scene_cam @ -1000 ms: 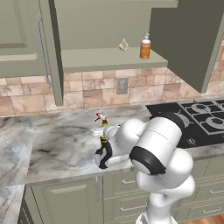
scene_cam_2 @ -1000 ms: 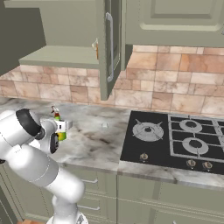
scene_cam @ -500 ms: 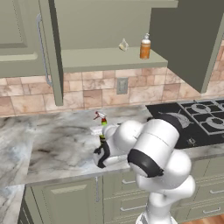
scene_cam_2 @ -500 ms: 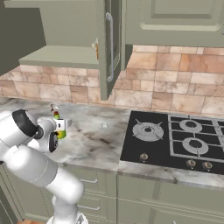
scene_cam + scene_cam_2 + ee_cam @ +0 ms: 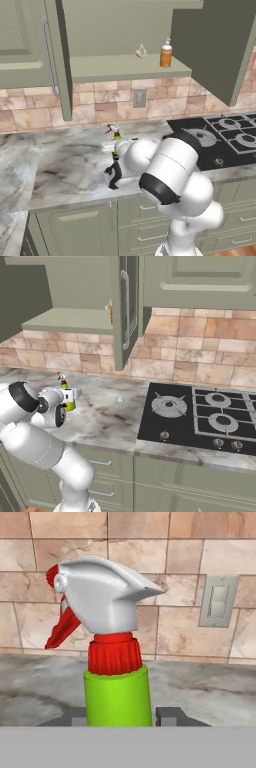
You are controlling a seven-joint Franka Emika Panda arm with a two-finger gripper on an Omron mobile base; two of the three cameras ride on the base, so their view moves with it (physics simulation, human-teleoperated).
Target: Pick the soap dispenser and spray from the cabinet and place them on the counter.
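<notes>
Green plastic spray bottle (image 5: 117,699) – light, top-heavy; your gripper (image 5: 120,716) grasps its body over the marble worktop (image 5: 65,165) – set down gently.

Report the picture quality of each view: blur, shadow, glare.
Hand view: the spray is close and fairly sharp, with soft shading on its white head and no glare; the wall tiles behind are slightly soft. Left base view: coarse and soft; the soap dispenser on the cabinet shelf is small and fuzzy. Right base view: the cabinet interior is shadowed; the counter is evenly lit.
</notes>
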